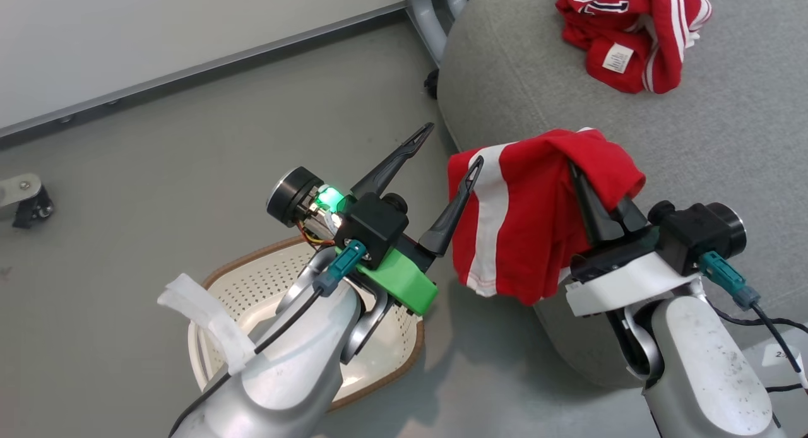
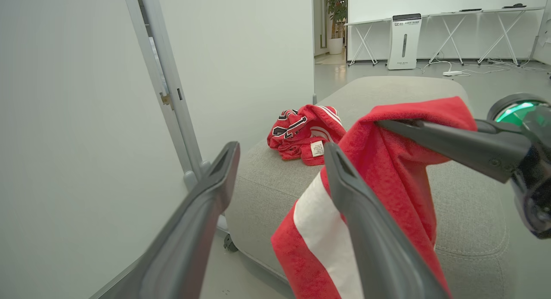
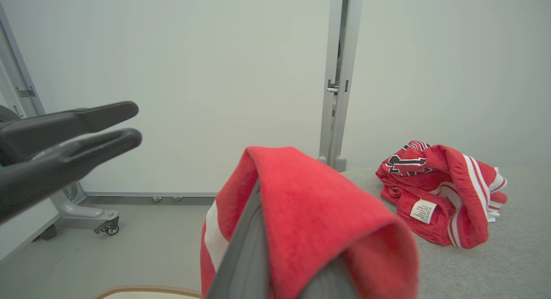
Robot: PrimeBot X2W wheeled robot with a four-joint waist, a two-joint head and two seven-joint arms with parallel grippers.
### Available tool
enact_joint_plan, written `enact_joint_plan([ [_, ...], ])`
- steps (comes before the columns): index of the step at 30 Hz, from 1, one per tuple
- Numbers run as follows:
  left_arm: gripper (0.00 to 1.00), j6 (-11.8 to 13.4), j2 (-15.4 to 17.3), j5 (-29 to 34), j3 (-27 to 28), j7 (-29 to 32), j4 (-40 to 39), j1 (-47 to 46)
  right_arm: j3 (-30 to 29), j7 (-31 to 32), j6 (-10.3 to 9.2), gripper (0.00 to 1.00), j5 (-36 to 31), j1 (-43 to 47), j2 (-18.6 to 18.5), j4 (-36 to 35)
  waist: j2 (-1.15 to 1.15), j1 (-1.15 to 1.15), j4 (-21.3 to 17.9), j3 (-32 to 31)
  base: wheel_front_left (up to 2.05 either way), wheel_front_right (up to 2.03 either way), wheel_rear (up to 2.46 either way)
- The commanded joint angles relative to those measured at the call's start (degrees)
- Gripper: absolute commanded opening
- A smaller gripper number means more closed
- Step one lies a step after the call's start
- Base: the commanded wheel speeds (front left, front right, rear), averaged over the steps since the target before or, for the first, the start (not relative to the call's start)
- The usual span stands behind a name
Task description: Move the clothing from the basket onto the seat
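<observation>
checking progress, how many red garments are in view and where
2. The lettered garment lies crumpled on the seat, farther back. The striped garment hangs from the right gripper over the seat's near edge. The left arm hides part of the basket, so more could be there.

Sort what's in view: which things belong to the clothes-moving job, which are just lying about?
Job: red white-striped garment in the right pincer; crumpled red lettered garment on the light grey fabric seat; cream perforated plastic basket.
Lying about: white upright appliance; white folding tables; potted plant; grey wheeled frame.
</observation>
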Motion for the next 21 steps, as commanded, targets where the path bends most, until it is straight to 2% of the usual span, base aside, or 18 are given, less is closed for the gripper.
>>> enact_joint_plan([
  [1, 1.0, -0.2, 0.5, 0.4, 0.3, 0.0, 0.1, 0.8, -0.8, -0.1, -0.04, 0.0, -0.4, 0.9, -0.3, -0.6, 0.0, 0.0, -2.9, 1.1, 0.0, 0.0, 0.0],
  [14, 1.0, -0.7, 1.1, 1.2, 1.1, 0.0, 0.6, 1.6, -8.5, -0.1, -0.04, 0.0, -0.4, 5.0, 0.0, -3.3, 0.0, 0.0, -8.1, 2.5, 0.0, 0.0, 0.0],
  [21, 1.0, -0.6, 1.5, 1.5, 1.9, 0.0, 0.4, 2.7, -10.1, -0.1, -0.04, 0.0, -0.2, 6.0, 0.4, -3.6, 0.0, 0.0, -9.7, 2.6, 0.0, 0.0, 0.0],
])
